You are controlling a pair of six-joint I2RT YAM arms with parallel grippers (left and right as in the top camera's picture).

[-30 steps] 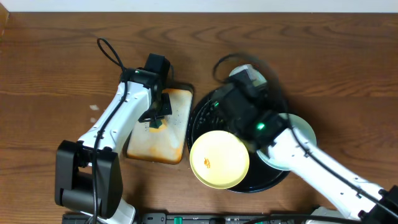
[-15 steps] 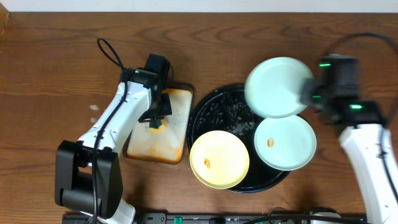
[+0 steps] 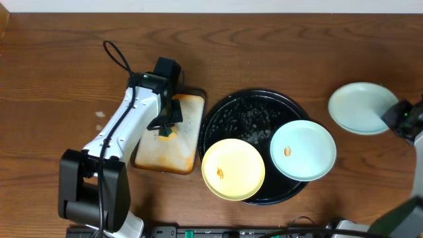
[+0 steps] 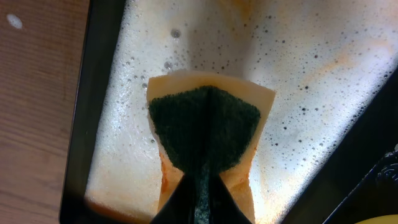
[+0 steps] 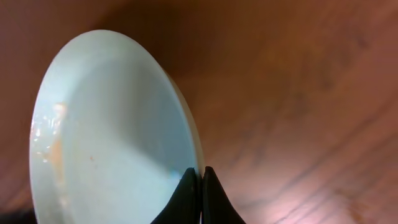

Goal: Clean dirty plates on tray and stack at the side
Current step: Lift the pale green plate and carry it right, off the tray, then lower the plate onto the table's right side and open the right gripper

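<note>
**Sponge gripped on the left, plate gripped on the right**

The white left arm point(image 3: 122, 125) rises from the lower left of the overhead frame and bends toward the centre; its left gripper point(image 4: 200, 190) points down, jaws clenched on a yellow sponge with a dark green scouring face point(image 4: 205, 134); the sponge is over a rectangular orange-stained tray of white foam point(image 3: 165, 155), left of centre; whether it touches the foam cannot be told. The right arm point(image 3: 418, 135) shows only at the right edge; its right gripper point(image 5: 200, 183) pinches the rim of a pale mint-green round plate point(image 3: 360, 108), upper right, over the brown wooden table point(image 3: 59, 66) and apart from both trays; the wrist view shows an orange smear near that plate's far edge. A large round black tray with a raised rim point(image 3: 248, 112) sits at centre right; in it lie a pale yellow round plate point(image 3: 232, 169), lower left, and a second mint-green plate point(image 3: 303, 150), lower right, both overlapping the rim; each carries a small orange speck.
</note>
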